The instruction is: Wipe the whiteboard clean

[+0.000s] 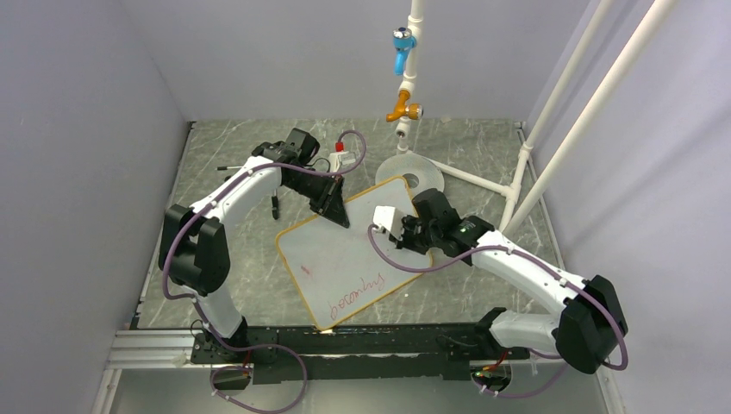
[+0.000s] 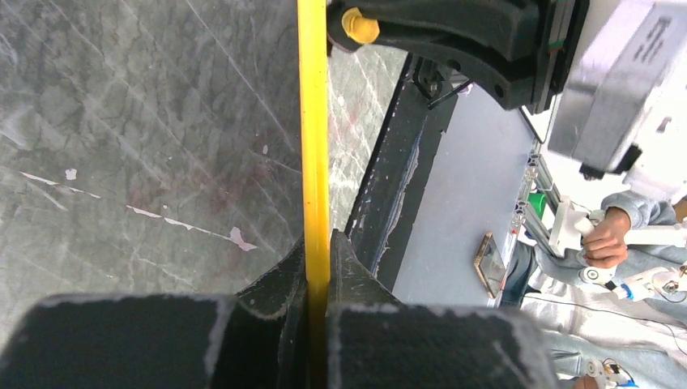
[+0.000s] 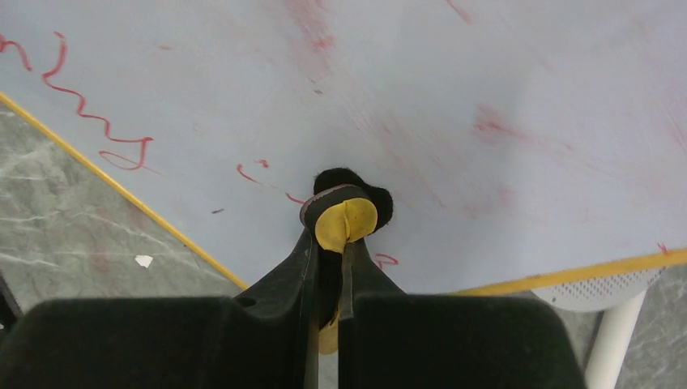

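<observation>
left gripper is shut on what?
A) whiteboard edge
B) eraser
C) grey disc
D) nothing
A: in the left wrist view the whiteboard frame runs between the closed fingers of the left gripper; the eraser sits in the right gripper.

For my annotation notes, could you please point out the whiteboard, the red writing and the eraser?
whiteboard (image 1: 345, 248): top view, bare white middle.
red writing (image 1: 359, 294): top view, middle of the word.
eraser (image 3: 346, 224): right wrist view, its yellow face.
</observation>
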### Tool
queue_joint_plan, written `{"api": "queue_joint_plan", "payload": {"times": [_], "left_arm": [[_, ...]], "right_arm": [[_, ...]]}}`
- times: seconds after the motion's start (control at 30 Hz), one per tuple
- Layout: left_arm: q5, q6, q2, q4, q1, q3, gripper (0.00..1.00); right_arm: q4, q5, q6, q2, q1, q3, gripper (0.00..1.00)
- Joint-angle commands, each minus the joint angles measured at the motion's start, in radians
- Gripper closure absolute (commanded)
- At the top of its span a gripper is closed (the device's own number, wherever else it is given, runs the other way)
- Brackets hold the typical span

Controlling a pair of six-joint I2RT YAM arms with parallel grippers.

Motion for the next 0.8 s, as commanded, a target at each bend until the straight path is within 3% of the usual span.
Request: {"api": "queue_joint_plan", "payload": {"times": [0.0, 0.23, 0.57, 0.77], "left_arm": [[0.133, 0.014, -0.063, -0.005, -0.011, 0.019, 1.0], [0.133, 0.018, -0.067, -0.008, -0.006, 0.021, 1.0], [0.14, 0.015, -0.072, -0.003, -0.004, 0.019, 1.0], [0.137, 0.017, -0.07, -0.005, -0.004, 0.02, 1.0]], "right_arm": [[-0.025, -0.089, -0.085, -0.014, 0.057, 0.012, 1.0], [-0.096, -0.107, -0.183, -0.006, 0.086, -0.012, 1.0], [0.108, 0.105, 0.012, -0.003, 0.053, -0.003, 1.0], [0.01, -0.001, -0.092, 0.03, 0.131, -0.019, 1.0]]}}
